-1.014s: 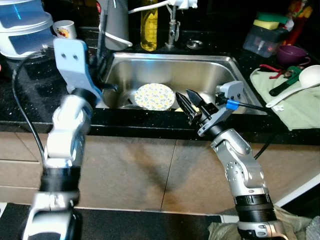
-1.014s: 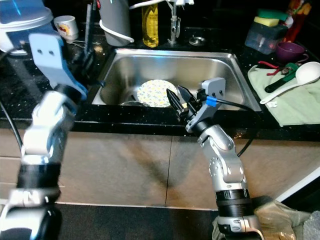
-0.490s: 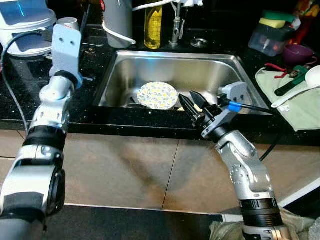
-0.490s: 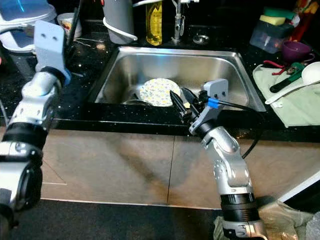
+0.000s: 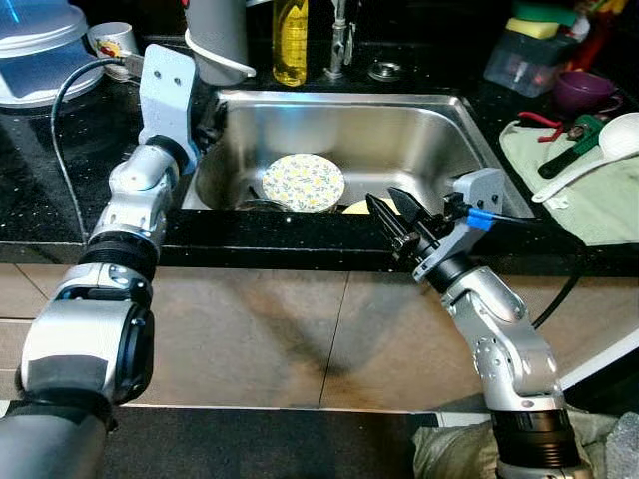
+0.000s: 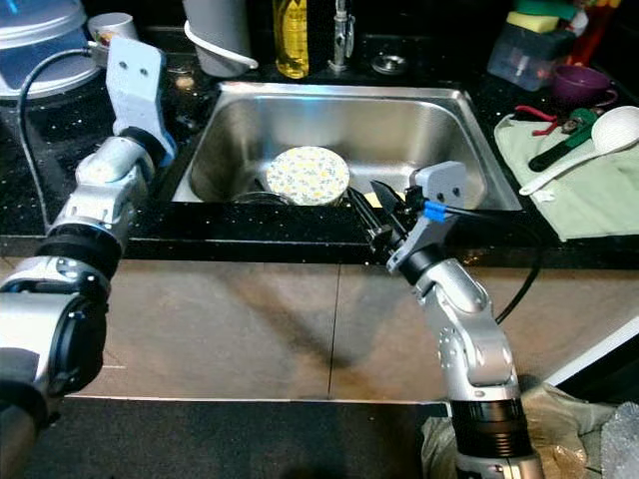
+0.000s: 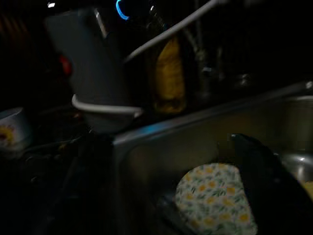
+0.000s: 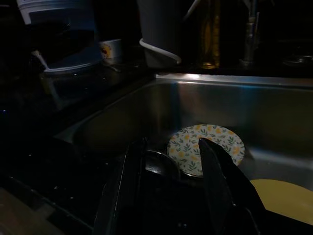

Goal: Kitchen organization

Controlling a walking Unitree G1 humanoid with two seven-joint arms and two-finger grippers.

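While the right gripper [image 5: 391, 219] hangs over the front edge of the steel sink [image 5: 429, 120], its two black fingers [image 8: 128, 181] stand apart with nothing between them and point into the basin. A round plate with a yellow flower pattern [image 5: 303, 182] lies on the bottom of the sink, near the front left corner, and a plain yellow piece [image 8: 282, 199] lies beside it toward the right. The left gripper [image 5: 208, 120] is at the left rim of the sink; one dark finger [image 7: 259, 171] appears in the left wrist view, but I cannot tell if the jaws are apart or together. At the back edge of the black counter [image 5: 60, 160] stand a grey jug [image 5: 217, 35] and a bottle of yellow liquid [image 5: 291, 45]. On the right side a green cloth [image 5: 579, 195] carries a white ladle [image 5: 599, 160].
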